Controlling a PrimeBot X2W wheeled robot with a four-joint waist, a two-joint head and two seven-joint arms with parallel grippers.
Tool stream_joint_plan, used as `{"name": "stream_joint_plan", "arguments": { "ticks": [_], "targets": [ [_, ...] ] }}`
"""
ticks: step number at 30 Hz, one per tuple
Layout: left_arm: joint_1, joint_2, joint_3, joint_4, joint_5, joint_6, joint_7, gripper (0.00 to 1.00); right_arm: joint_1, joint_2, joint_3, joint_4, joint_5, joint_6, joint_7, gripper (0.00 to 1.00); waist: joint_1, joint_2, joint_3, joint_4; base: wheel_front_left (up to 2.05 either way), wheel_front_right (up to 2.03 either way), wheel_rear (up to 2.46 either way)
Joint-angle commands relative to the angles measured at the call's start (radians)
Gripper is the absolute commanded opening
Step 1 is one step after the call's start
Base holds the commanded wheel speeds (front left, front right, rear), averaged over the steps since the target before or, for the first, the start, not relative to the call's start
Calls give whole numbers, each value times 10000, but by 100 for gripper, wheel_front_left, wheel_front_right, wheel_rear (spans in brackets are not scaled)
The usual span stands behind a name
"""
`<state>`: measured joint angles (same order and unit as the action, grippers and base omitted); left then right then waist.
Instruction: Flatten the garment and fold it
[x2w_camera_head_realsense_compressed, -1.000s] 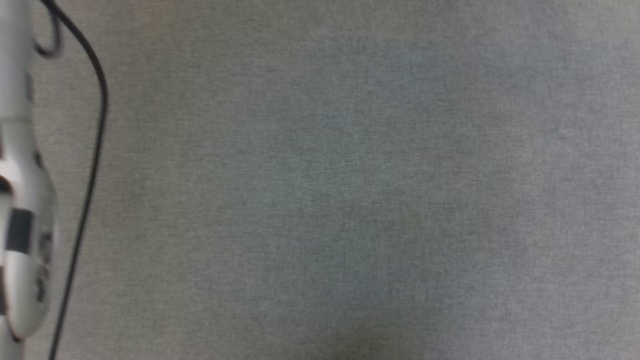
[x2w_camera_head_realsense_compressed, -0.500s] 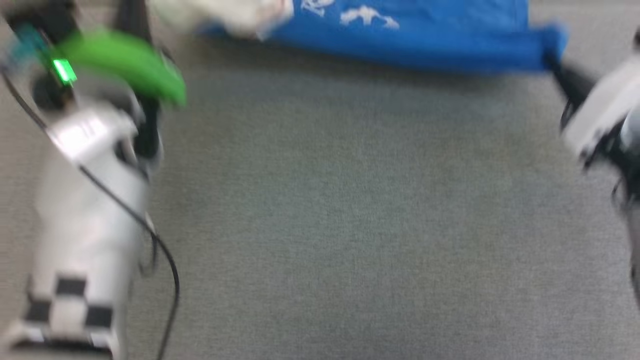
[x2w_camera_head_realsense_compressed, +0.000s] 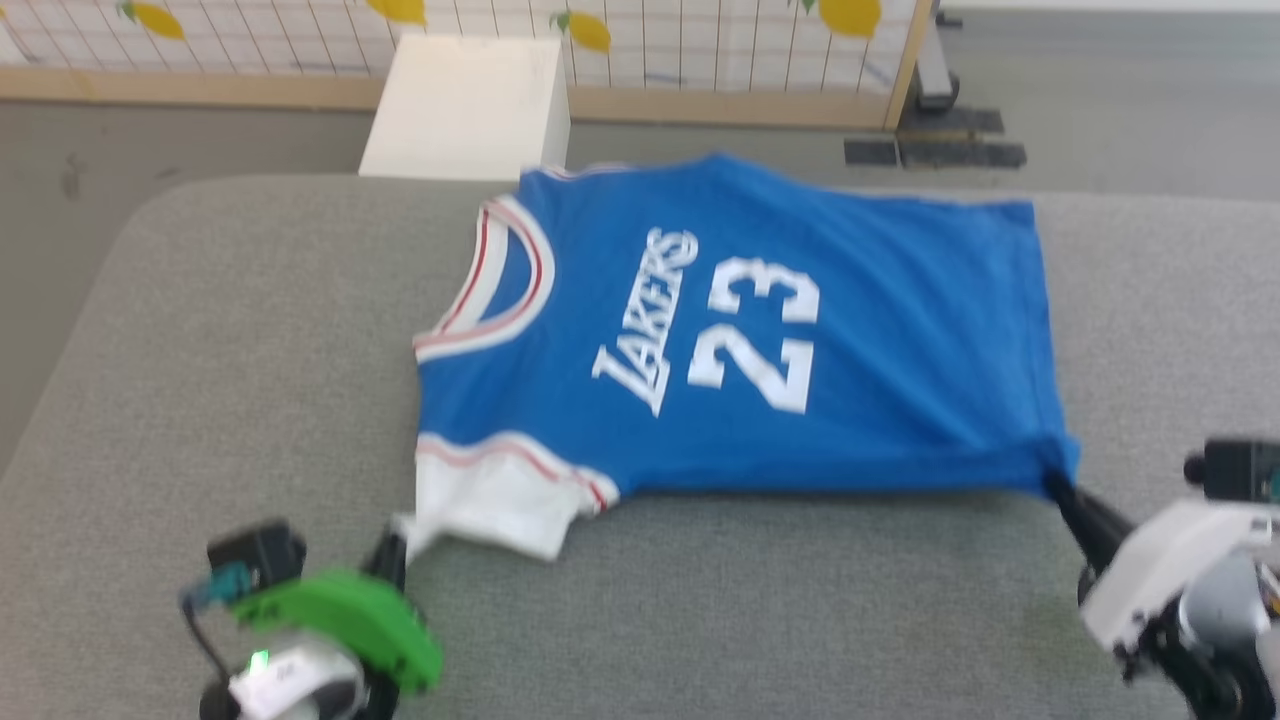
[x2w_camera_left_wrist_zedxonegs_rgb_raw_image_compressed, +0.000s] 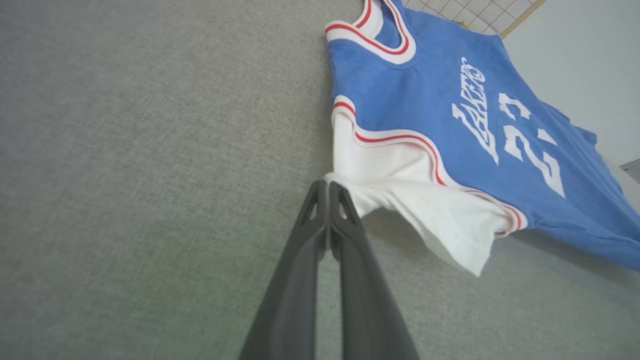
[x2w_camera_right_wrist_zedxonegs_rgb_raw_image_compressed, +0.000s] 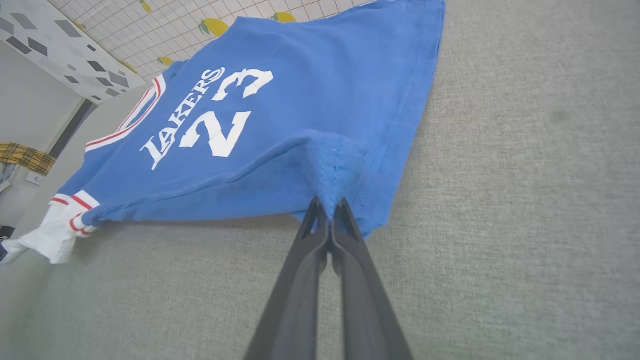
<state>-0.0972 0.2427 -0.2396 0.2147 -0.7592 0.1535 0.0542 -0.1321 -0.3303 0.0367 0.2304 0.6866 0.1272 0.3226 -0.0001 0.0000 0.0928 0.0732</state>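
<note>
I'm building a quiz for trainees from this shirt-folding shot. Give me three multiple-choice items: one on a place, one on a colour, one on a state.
1. Where does the left gripper grip the shirt?
A) collar
B) white sleeve
C) chest number

2. What colour are the trim stripes?
A) green
B) black
C) red

3. How is the right gripper?
A) shut on the shirt's blue corner
B) open above it
C) shut on nothing

Answers: B, its fingertips pinch the sleeve's edge; C, red lines run along the white trim; A, blue cloth bunches between its closed fingertips.
</note>
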Motion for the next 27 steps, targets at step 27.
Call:
{"name": "stream_joint_plan", "arguments": {
  "ticks": [27],
  "targets": [
    [4070, 1671, 135, -4141, -1613, 2014, 4528, 0, 3659, -551, -663, -1705, -1042, 35, 2415, 0, 1, 0, -737, 129, 0, 0, 0]
  ]
}}
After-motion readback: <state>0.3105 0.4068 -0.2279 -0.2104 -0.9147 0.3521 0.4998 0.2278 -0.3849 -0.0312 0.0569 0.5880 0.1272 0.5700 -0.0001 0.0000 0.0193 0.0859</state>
